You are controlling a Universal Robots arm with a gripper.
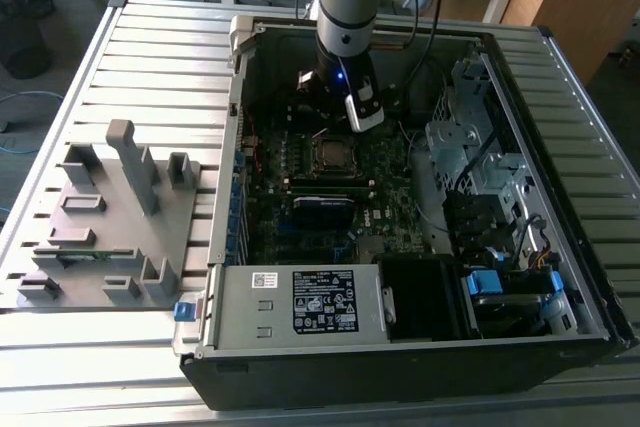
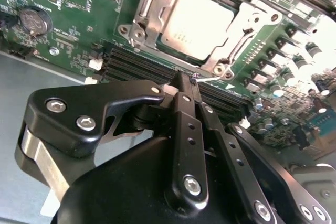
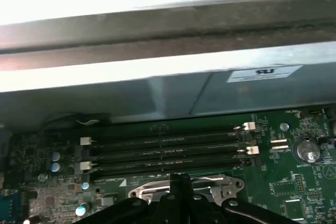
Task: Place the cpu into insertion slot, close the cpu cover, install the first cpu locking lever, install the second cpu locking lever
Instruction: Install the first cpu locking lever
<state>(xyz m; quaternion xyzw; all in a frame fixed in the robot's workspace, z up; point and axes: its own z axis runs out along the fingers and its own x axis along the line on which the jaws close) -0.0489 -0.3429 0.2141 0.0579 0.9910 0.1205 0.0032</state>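
The cpu (image 2: pixel 197 22) lies flat in the insertion slot (image 1: pixel 333 154), its silver-grey top showing. The cpu cover (image 2: pixel 157 11) is folded down around it as a silver frame. My gripper (image 2: pixel 190 80) is shut, its black fingers pressed together just beside the socket's edge, on the side of the memory slots. A thin silver lever end (image 2: pixel 210 79) runs out from the fingertips along that edge; whether it is pinched I cannot tell. In the first wrist view the gripper (image 3: pixel 179 178) sits right over the socket's metal rim (image 3: pixel 210 184). In the exterior view the gripper (image 1: pixel 325 112) hangs over the board just behind the socket.
Long black memory slots (image 3: pixel 168 150) run between the socket and the grey case wall (image 3: pixel 157 93). A coin battery (image 2: pixel 32 20) sits off to one side. The drive cage (image 1: pixel 470 137) and power supply (image 1: pixel 300 302) crowd the case. A grey fixture (image 1: pixel 110 217) stands on the slatted table.
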